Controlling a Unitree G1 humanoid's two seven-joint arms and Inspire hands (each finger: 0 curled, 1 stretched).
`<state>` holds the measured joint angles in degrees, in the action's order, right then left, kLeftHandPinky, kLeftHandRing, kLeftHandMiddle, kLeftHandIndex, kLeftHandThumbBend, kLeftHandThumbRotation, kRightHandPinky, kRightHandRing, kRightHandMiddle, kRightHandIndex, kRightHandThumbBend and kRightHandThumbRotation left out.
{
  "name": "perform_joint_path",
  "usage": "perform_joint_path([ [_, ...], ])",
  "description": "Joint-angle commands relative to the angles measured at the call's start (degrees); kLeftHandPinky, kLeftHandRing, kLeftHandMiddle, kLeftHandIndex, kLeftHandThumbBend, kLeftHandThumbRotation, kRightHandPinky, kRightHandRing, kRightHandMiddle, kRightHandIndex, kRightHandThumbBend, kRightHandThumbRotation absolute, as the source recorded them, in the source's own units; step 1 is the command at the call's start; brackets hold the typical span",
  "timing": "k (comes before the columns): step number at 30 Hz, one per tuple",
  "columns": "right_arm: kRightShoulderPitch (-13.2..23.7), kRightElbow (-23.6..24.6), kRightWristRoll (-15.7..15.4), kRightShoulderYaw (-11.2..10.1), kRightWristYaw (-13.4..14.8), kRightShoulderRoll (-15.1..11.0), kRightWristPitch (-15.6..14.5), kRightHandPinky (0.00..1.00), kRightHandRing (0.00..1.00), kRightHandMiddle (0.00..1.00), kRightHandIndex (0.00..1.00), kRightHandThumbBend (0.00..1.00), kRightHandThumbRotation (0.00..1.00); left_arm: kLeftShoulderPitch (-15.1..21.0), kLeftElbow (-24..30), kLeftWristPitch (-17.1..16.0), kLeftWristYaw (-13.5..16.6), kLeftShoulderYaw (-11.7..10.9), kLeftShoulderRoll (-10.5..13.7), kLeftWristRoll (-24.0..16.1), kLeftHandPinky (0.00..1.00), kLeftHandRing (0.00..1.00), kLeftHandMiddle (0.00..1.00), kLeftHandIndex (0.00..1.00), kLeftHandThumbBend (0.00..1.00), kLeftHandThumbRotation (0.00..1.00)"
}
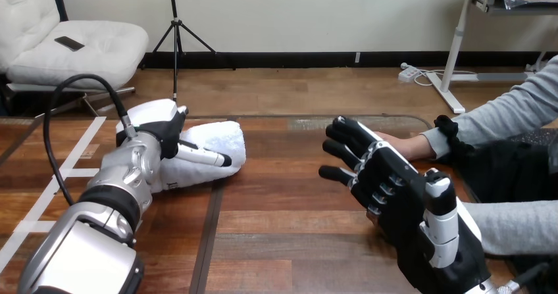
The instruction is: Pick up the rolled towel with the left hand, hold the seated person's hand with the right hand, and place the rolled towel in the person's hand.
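The white rolled towel [220,143] lies on the wooden table [276,228] at the left. My left hand [161,126] sits over its left part, thumb [204,156] laid across the towel's near side and the hand still open. At the right, my right hand [388,189] is raised with its fingers spread and straight, holding nothing. Just beyond those fingers the person's hand [403,147] rests on the table, partly hidden by them. I cannot tell whether the two touch.
The person's grey-sleeved forearm [507,113] reaches in from the right edge, and a second grey-sleeved arm [516,225] lies at the lower right beside my right arm. White tape lines [62,172] mark the table's left part. Bare wood spans the table's middle.
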<state>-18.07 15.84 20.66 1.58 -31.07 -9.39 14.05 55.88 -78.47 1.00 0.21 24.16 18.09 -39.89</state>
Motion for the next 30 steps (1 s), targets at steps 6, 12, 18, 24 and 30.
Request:
perform_joint_path([
  [6, 1.73, 2.95, 1.56, -0.39, -0.23, -0.41, 0.24, 0.87, 0.94, 0.93, 0.90, 0.90, 1.00, 0.75, 0.33, 0.74, -0.26, 0.92, 2.06, -0.22, 1.00, 0.99, 1.00, 0.98, 1.00, 0.65],
  [12, 1.84, 3.30, 1.80, -0.38, -0.30, -0.59, -0.18, 0.87, 0.94, 0.93, 0.90, 0.91, 1.00, 0.68, 0.33, 0.91, -0.40, 1.33, 2.27, -0.57, 1.00, 0.99, 1.00, 0.98, 1.00, 0.65],
  [18, 2.11, 3.24, 1.86, -0.32, -0.49, -0.54, 0.31, 0.87, 0.93, 0.93, 0.90, 0.91, 1.00, 0.61, 0.40, 0.96, -0.80, 1.38, 2.53, -0.47, 1.00, 1.00, 1.00, 0.99, 1.00, 0.65],
  [24, 2.24, 3.43, 2.01, -0.23, -0.90, -0.75, 0.28, 0.87, 0.94, 0.93, 0.90, 0.91, 1.00, 0.62, 0.38, 1.48, -1.32, 1.75, 2.66, -0.73, 1.00, 1.00, 1.00, 0.99, 1.00, 0.65],
  [30, 2.37, 3.47, 2.50, -0.16, -1.20, -0.58, 0.40, 0.87, 0.94, 0.93, 0.90, 0.91, 1.00, 0.57, 0.40, 1.60, -2.00, 1.97, 2.77, -0.85, 1.00, 1.00, 1.00, 0.99, 1.00, 0.67],
])
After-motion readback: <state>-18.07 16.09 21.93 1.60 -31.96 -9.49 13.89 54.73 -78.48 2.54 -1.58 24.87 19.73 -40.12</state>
